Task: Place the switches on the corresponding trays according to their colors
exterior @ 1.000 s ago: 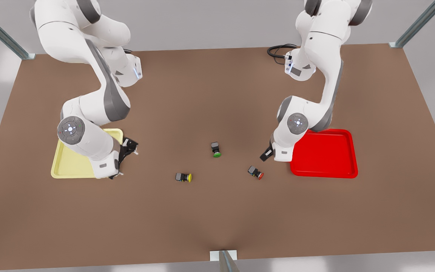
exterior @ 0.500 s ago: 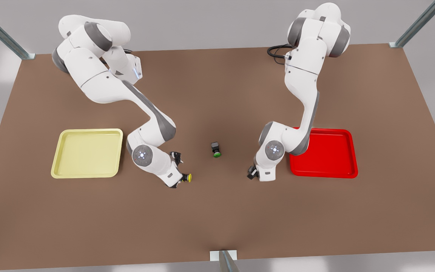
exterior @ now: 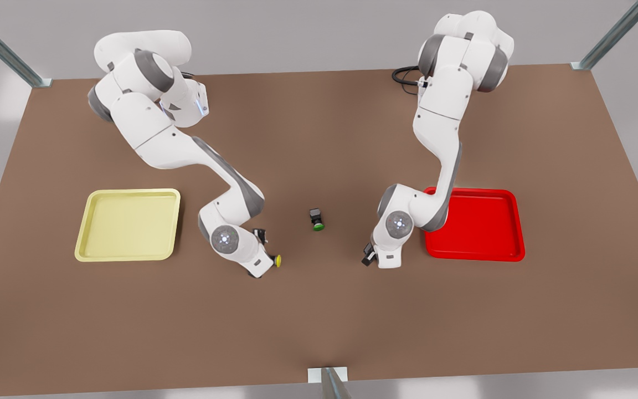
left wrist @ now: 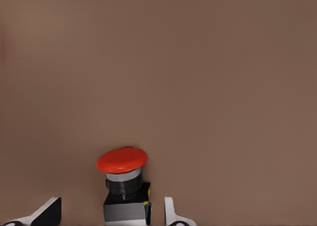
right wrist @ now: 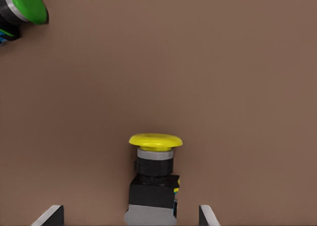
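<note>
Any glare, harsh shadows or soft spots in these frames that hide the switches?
Front view: even light, faint shadows, no glare; the yellow switch peeks from under the right gripper. Left wrist view: the red switch sits between the left gripper fingers, edges slightly soft. Right wrist view: yellow cap clear, green switch cropped at a corner.

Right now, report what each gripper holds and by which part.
Nothing is held. The left gripper straddles the red switch body, fingers open. The right gripper straddles the yellow switch body, also open.
</note>
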Tool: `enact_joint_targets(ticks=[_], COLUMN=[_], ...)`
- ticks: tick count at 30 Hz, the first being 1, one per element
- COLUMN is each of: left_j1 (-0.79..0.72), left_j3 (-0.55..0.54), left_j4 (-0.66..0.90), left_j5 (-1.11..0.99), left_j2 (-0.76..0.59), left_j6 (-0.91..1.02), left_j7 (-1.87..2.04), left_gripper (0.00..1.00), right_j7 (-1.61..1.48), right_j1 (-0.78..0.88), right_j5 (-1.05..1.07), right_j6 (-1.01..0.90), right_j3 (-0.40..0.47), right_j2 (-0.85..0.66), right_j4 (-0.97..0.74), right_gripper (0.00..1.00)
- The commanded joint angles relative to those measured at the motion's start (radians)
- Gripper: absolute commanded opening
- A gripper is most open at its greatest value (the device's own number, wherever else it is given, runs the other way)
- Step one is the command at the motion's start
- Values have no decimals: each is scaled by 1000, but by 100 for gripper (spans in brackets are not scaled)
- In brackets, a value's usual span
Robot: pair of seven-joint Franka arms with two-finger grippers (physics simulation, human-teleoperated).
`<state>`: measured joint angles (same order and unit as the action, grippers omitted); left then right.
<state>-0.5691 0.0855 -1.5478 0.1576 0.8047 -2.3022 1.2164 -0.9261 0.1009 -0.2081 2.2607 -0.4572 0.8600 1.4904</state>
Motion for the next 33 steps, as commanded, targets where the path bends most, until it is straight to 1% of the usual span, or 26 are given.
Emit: enact_joint_targets(ticks=[1,2,3,4,5,7,10,11,15,16,17,19,21,22,23,24,26,28,29,30,31,33], left_j1=[0,0,0,0,0,0,0,0,0,0,0,0,0,0,2,5,18,60,109,155,205,304], left_j3=[-4,-4,-4,-4,-4,-6,-12,-12,-12,-12,-12,-12,-12,-10,-12,-10,-10,-10,-6,2,10,20], left_j4=[0,0,0,2,5,6,6,5,5,5,5,5,5,5,5,5,3,-5,-21,-46,-46,-46], left_j5=[2,2,4,4,4,5,17,19,16,16,14,14,14,11,11,5,5,7,5,5,-33,-125], left_j2=[1,2,2,1,1,1,1,1,7,8,8,8,8,5,4,-7,-19,-71,-111,-140,-156,-156], left_j6=[0,-2,0,0,0,-2,-28,-34,-36,-36,-36,-36,-36,-31,-31,-26,-19,26,89,107,152,152], left_j7=[0,0,2,3,5,6,12,11,2,2,0,0,0,0,-2,-17,-34,-74,-139,-205,-270,-376], left_gripper=[100,99,83,63,55,49,49,49,50,51,51,51,51,51,51,51,51,54,54,53,53,53], right_j7=[1,15,32,26,23,24,33,35,47,46,46,46,46,46,44,44,41,41,41,40,36,36], right_j1=[2,2,14,17,17,17,19,36,51,51,51,51,51,51,51,51,51,49,51,51,51,51], right_j5=[4,6,1,-5,-7,-7,-4,-2,-5,-7,-7,-7,-7,-7,-7,-7,-7,-7,-7,-8,-8,-19], right_j6=[13,13,13,14,13,13,16,17,17,17,17,16,14,14,14,13,0,0,2,2,-4,-10], right_j3=[0,0,0,23,28,46,46,46,43,45,45,51,51,51,51,51,51,57,57,57,58,61], right_j2=[4,7,10,11,11,10,14,27,33,33,33,33,33,33,33,33,31,30,31,31,30,30], right_j4=[-2,-7,-15,-13,-13,-13,-13,-15,-15,-15,-13,-10,-7,-5,-7,-7,-7,-9,-7,-5,-4,-5], right_gripper=[100,100,100,100,100,100,100,94,92,80,74,73,68,68,60,54,53,52,52,52,52,52])
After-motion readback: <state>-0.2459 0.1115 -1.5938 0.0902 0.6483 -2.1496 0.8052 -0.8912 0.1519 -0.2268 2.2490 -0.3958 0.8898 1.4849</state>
